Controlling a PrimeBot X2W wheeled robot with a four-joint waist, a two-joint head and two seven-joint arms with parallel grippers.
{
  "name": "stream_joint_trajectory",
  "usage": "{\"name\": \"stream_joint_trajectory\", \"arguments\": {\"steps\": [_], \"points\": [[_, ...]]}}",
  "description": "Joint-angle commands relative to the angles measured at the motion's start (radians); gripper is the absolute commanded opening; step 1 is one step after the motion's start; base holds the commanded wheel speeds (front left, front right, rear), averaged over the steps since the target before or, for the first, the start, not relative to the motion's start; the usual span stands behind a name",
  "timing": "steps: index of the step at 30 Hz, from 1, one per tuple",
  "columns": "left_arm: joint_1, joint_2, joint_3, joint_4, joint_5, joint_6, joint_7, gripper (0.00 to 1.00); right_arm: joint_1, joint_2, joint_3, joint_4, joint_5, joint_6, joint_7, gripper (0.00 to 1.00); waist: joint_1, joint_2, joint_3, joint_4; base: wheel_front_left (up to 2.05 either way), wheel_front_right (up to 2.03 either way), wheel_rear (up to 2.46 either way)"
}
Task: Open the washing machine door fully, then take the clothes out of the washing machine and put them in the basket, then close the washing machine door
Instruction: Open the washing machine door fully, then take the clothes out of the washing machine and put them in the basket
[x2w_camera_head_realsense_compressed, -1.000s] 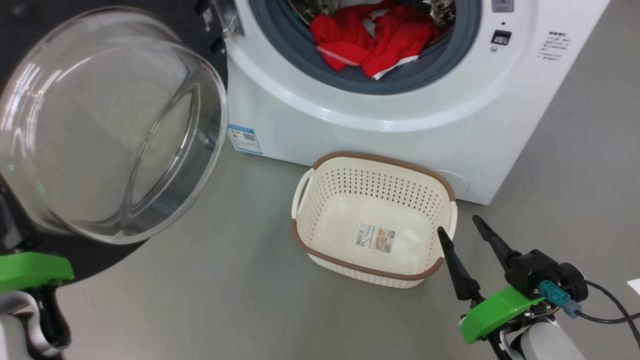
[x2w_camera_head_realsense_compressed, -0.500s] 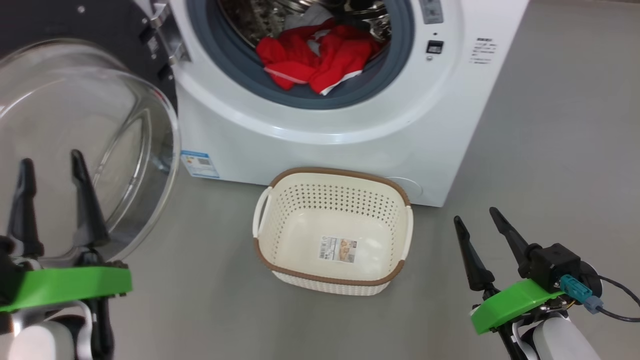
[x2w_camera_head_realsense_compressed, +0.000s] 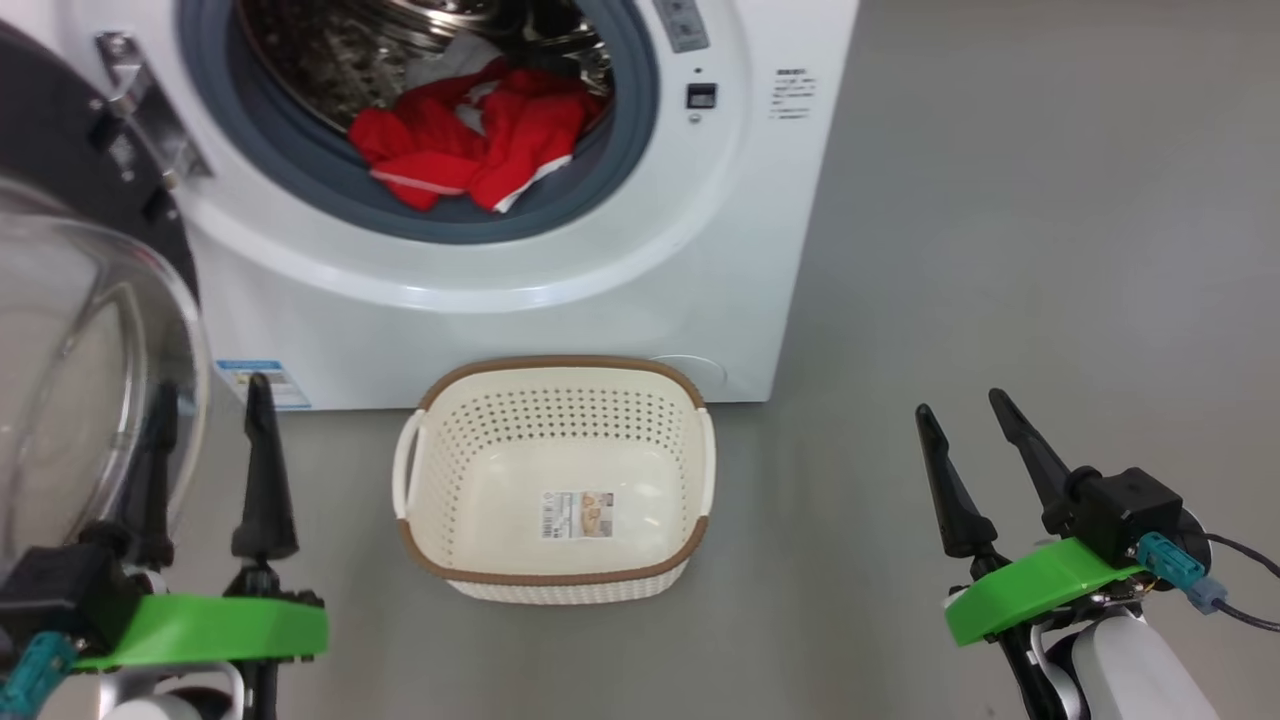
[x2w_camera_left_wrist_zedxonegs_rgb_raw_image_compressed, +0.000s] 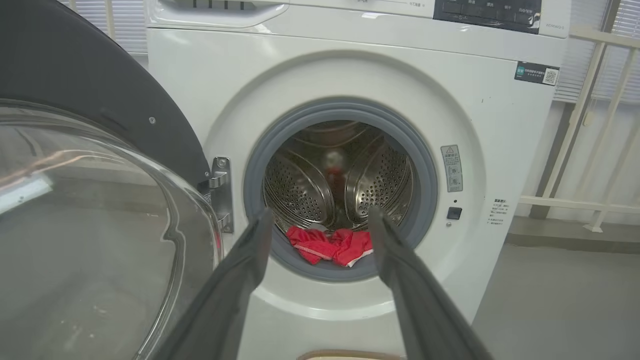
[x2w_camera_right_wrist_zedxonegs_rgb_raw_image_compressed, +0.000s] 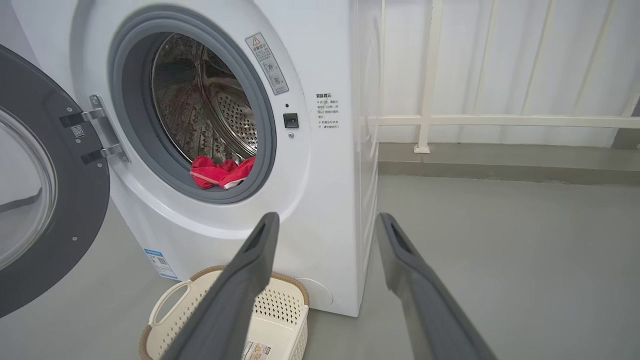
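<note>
Since 0.5 s earlier your head camera turned, so the whole picture slid left: a change of view, not of the things. Against that drift your left gripper (x2w_camera_head_realsense_compressed: 210, 385) came inward, clear of the washing machine door (x2w_camera_head_realsense_compressed: 90, 350).

Door: swung wide to your left, its glass bowl just beside the left gripper, one finger seen through the glass. Step one judged done.

Clothes (x2w_camera_head_realsense_compressed: 470, 150): a red heap at the front lip of the drum of the washing machine (x2w_camera_head_realsense_compressed: 500, 290), partly on the grey seal and not yet touched. Its long axis ran across the opening.

Basket (x2w_camera_head_realsense_compressed: 560, 365): on the floor against the machine's front, directly below the opening, holding no clothes.

Left gripper: fingers apart, holding nothing. Right gripper (x2w_camera_head_realsense_compressed: 958, 400): fingers apart, holding nothing, well off to the right of the basket.

Key relation: the heap lay ahead of and above both grippers. In the left wrist view it sat between that gripper's fingers, so you had the left arm nearer and already lined up; a straight reach over the basket looked enough
</note>
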Motion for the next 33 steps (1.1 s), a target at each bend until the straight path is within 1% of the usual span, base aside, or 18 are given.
{"name": "stream_joint_trajectory", "arguments": {"steps": [1, 5, 8, 14, 23, 33], "points": [[0.002, 0.029, 0.029, -0.019, -0.004, -0.012, -0.011, 1.0, -0.034, 0.002, 0.027, -0.032, 0.005, 0.005, -0.006, 1.0, 0.0, -0.0001, 0.002, -0.046, 0.0, 0.0, 0.0], [0.04, 0.035, 0.033, -0.007, -0.037, -0.04, -0.023, 1.0, -0.031, 0.002, 0.03, -0.052, -0.002, 0.005, -0.006, 1.0, 0.0, -0.0001, -0.002, -0.084, 0.0, 0.0, 0.0], [0.079, 0.04, 0.034, 0.003, -0.051, -0.053, -0.032, 1.0, -0.014, 0.002, 0.028, -0.065, -0.004, 0.005, -0.006, 1.0, 0.0, -0.0001, -0.012, -0.106, 0.0, 0.0, 0.0], [0.14, 0.057, 0.005, 0.039, -0.047, -0.069, -0.027, 1.0, 0.034, 0.002, 0.013, -0.074, -0.006, 0.005, -0.006, 1.0, 0.0, -0.0001, -0.042, -0.123, 0.0, 0.0, 0.0], [0.216, 0.071, -0.014, 0.092, -0.042, -0.076, -0.037, 1.0, 0.113, 0.002, -0.025, -0.103, -0.027, 0.005, -0.006, 1.0, 0.0, -0.0001, -0.103, -0.122, 0.0, 0.0, 0.0], [0.251, 0.068, -0.029, 0.101, -0.027, -0.069, -0.049, 1.0, 0.185, 0.002, -0.056, -0.142, -0.042, 0.005, -0.006, 1.0, 0.0, -0.0001, -0.124, -0.115, 0.0, 0.0, 0.0]]}}
